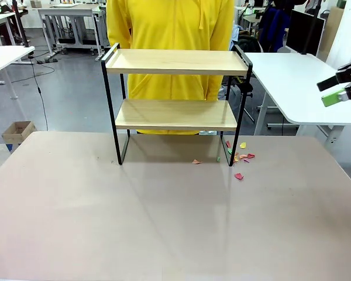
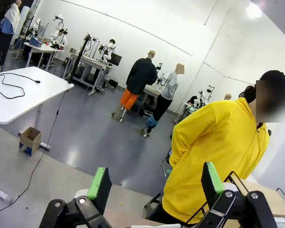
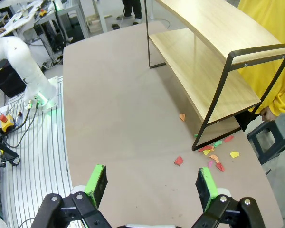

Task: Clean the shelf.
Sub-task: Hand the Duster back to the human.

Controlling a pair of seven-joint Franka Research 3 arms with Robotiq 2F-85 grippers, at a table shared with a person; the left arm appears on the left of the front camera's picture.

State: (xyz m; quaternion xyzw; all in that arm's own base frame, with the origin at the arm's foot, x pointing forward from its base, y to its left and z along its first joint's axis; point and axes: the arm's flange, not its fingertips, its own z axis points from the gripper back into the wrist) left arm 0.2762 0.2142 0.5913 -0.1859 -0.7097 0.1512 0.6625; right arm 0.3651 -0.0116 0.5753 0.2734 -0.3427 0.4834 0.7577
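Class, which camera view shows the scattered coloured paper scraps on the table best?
The right wrist view: the coloured paper scraps lie close and distinct beside the black-framed wooden shelf's foot. The front view shows them smaller; in the left wrist view I cannot make them out.

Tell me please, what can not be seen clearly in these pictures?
- Scraps: front and right wrist views, too small to tell the material.
- Shelf: left wrist view, cut off by the edge and behind my gripper.
- Right gripper: front view, cut off by the right edge.
- Person's hands: front view, behind the shelf.
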